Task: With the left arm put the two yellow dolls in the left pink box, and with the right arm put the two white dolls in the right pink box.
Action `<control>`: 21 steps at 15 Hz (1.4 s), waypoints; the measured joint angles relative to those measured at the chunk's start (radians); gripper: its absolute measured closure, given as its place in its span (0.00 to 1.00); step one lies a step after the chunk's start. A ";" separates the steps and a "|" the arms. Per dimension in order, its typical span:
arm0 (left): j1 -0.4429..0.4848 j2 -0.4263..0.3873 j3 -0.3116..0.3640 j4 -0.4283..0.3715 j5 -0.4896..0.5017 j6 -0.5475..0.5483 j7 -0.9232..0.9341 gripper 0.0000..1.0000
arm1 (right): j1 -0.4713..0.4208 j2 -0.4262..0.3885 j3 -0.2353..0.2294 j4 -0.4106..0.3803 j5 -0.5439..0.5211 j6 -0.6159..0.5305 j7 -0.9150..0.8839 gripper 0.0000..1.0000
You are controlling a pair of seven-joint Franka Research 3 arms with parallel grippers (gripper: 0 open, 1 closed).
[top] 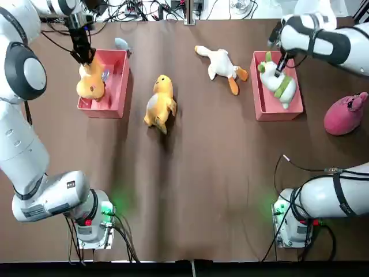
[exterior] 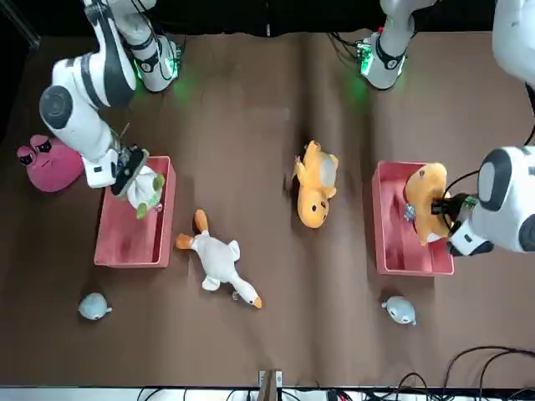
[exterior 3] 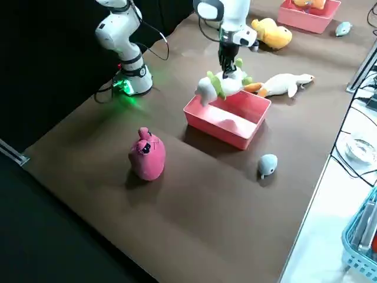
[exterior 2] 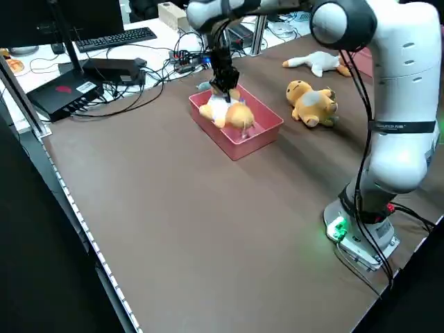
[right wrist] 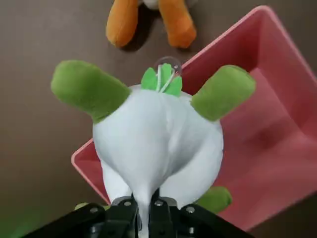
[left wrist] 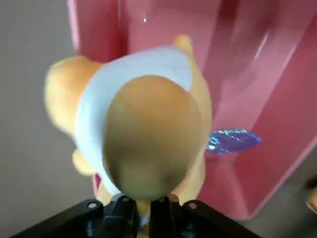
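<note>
Left hand [left wrist: 143,210] pinching yellow doll [left wrist: 198,94], right hand [right wrist: 147,210] pinching white doll [right wrist: 133,134], both toward worktop's [top: 202,173] far edge. Probably light, squashy; grab body folds, not limbs.

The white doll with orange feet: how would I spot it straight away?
Find the two pink boxes, left and right. Between them, nearer the right one, lies the white doll. Its orange feet set it apart from the yellow doll beside it.
</note>
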 joint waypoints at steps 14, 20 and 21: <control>-0.056 0.050 -0.036 0.026 -0.001 0.036 -0.038 0.21 | -0.117 0.192 0.022 -0.075 -0.001 0.173 -0.231 0.68; -0.126 -0.041 -0.139 0.029 -0.002 0.006 -0.146 0.09 | -0.092 0.187 0.026 0.076 0.000 -0.026 -0.217 0.10; -0.139 -0.043 -0.176 0.029 -0.002 0.000 -0.183 0.09 | -0.070 0.184 0.027 0.131 0.000 -0.068 -0.191 0.01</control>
